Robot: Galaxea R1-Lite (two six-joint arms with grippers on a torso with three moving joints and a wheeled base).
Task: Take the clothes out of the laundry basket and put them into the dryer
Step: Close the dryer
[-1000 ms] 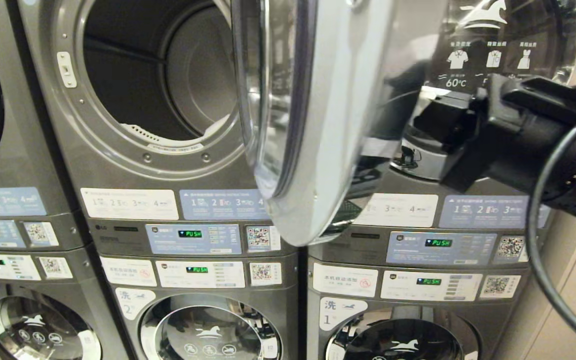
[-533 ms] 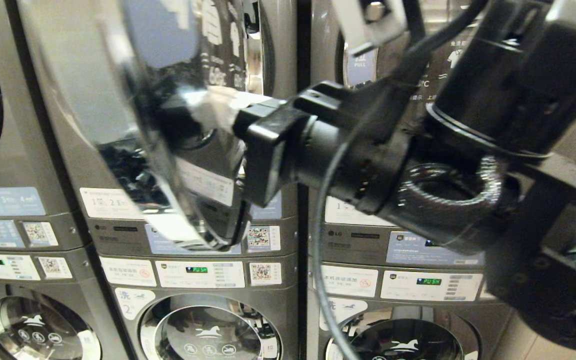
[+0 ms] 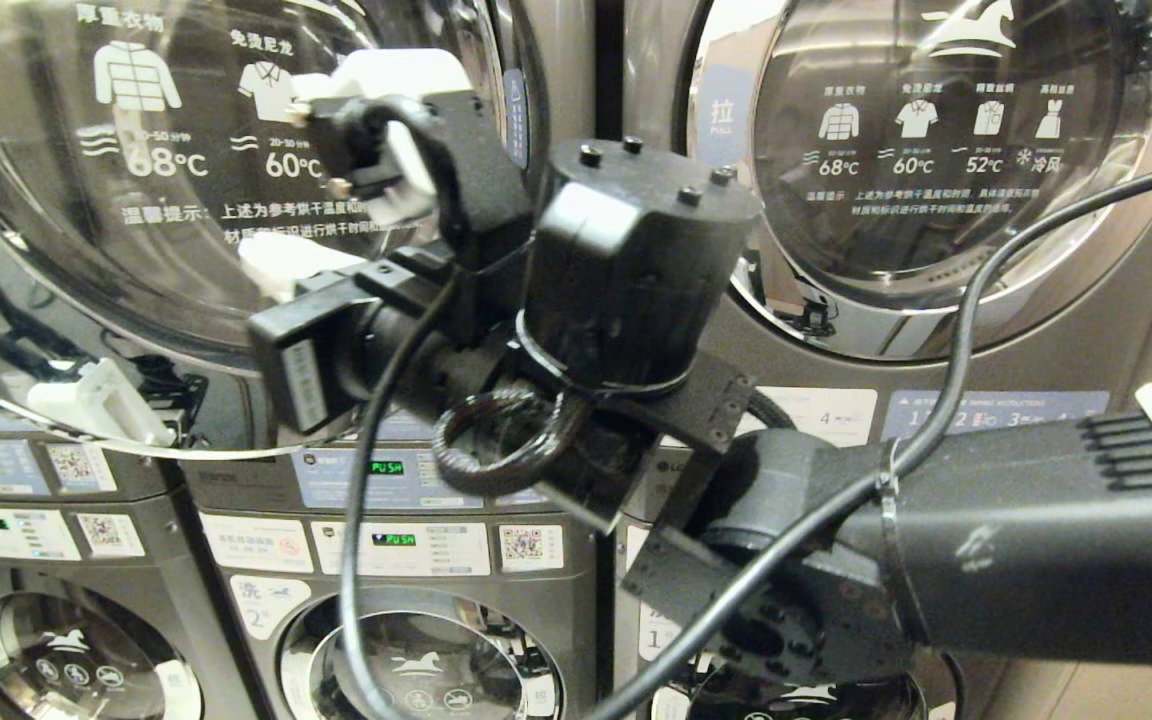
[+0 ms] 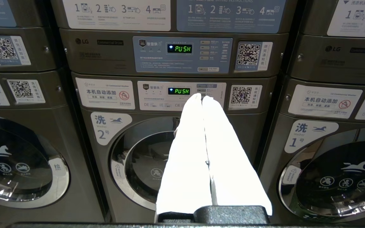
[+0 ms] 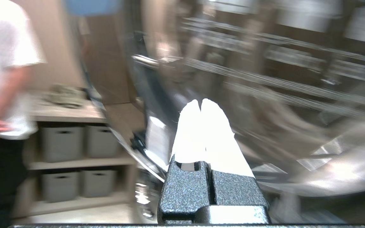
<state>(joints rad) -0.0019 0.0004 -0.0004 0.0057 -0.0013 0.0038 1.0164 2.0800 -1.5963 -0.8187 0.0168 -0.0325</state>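
Dryer door (image 3: 186,200) still ajar, "68°C" label.

The dryer (image 3: 236,200) fills the upper left of the head view, its round glass door (image 3: 166,170) still ajar, printed with white temperature icons.

Bright indoor light, door glare, rt-wrist motion blur

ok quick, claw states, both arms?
Left claw: closed, empty.
Right claw: closed, empty, by the dryer door.
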